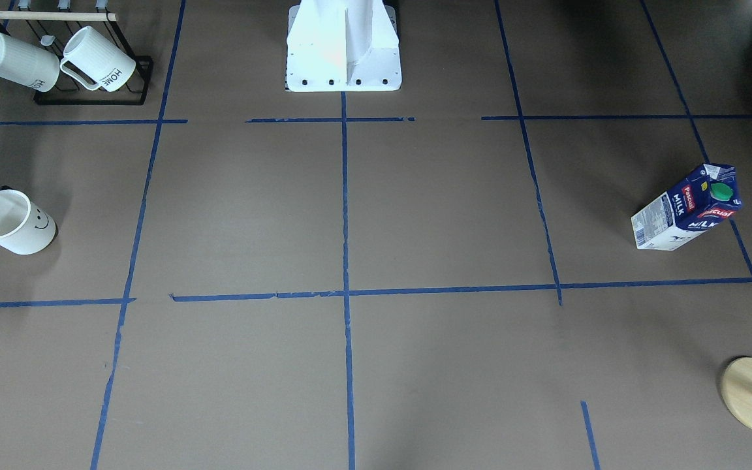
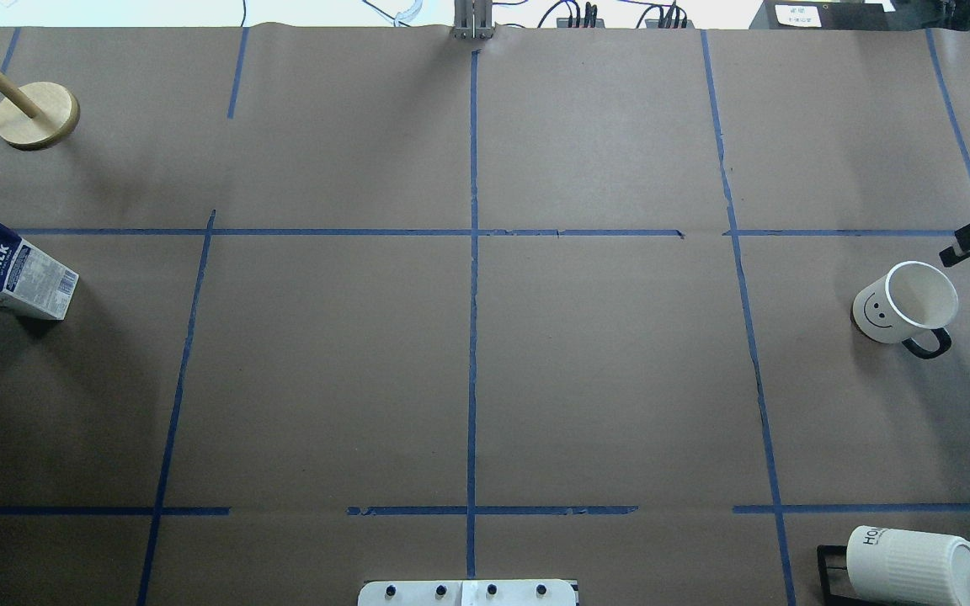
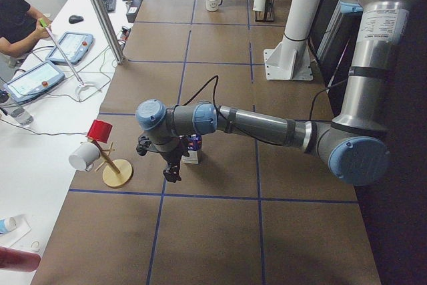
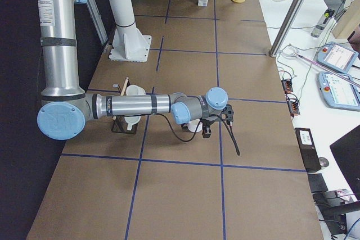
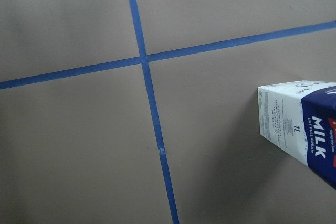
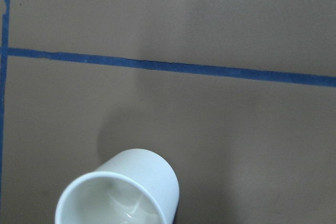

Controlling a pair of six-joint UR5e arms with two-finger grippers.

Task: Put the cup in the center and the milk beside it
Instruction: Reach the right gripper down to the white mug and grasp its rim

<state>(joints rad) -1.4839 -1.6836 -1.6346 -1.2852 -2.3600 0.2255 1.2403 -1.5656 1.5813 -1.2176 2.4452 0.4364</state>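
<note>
One cup (image 2: 906,303) stands on the right and one milk (image 2: 12,271) on the left, both well away from the center cross (image 2: 473,232). Two ribbed mugs (image 1: 98,60) hang near right. I cannot tell if the left claw (image 3: 171,173) or the right claw (image 2: 969,244) has its fingers apart or together.

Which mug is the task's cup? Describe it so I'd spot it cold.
Overhead view, right end of the table: the cup stands alone, upright, farther out than the racked mugs at the bottom corner. Those are ribbed and printed HOME; this one is smooth, with a black smiley face and dark handle.
</note>
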